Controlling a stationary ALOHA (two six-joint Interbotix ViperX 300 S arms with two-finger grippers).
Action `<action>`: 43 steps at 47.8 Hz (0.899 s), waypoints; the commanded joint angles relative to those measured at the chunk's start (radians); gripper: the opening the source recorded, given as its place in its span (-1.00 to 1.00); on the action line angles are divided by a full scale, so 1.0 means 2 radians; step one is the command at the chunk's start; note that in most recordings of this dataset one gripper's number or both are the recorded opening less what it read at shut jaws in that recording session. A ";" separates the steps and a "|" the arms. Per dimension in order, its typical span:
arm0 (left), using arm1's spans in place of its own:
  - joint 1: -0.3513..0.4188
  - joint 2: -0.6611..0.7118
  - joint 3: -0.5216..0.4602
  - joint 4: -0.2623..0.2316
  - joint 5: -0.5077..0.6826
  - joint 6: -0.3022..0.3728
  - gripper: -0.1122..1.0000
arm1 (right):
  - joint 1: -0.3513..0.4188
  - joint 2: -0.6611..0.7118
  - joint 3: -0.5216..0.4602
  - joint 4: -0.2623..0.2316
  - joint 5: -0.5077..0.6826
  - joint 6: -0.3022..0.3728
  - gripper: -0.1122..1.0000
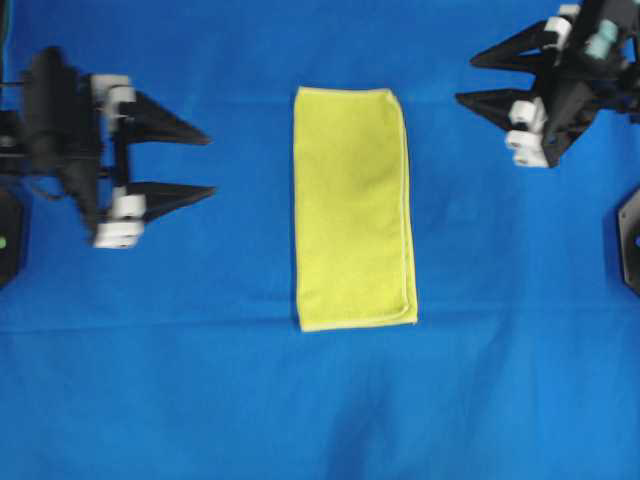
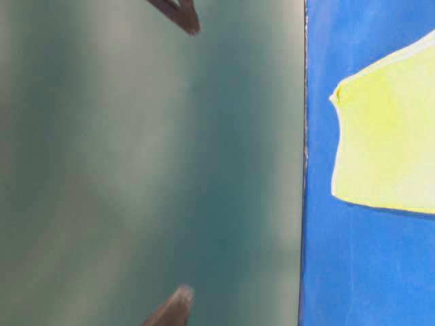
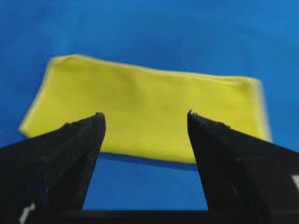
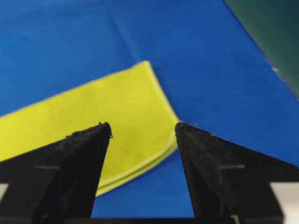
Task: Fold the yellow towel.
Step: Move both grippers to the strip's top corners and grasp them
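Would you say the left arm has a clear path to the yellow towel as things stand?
Probably yes: the left claw is open and faces the yellow towel, with only bare blue cloth between them and nothing lying on the towel.

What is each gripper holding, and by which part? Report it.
Nothing is held. The left gripper and right gripper are open, clear of the yellow towel.

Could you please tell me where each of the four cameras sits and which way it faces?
Overhead: straight down on the yellow towel, blue cloth; left gripper, right gripper, jaws open.
Table-level: low, past a grey-green surface; two jaw tips.
Left wrist: between its jaws toward the towel's long side.
Right wrist: between its jaws toward a towel corner.
All share the towel.
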 commanded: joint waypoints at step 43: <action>0.140 0.402 -0.182 0.000 -0.092 0.009 0.43 | -0.061 0.338 -0.121 -0.022 -0.055 -0.002 0.30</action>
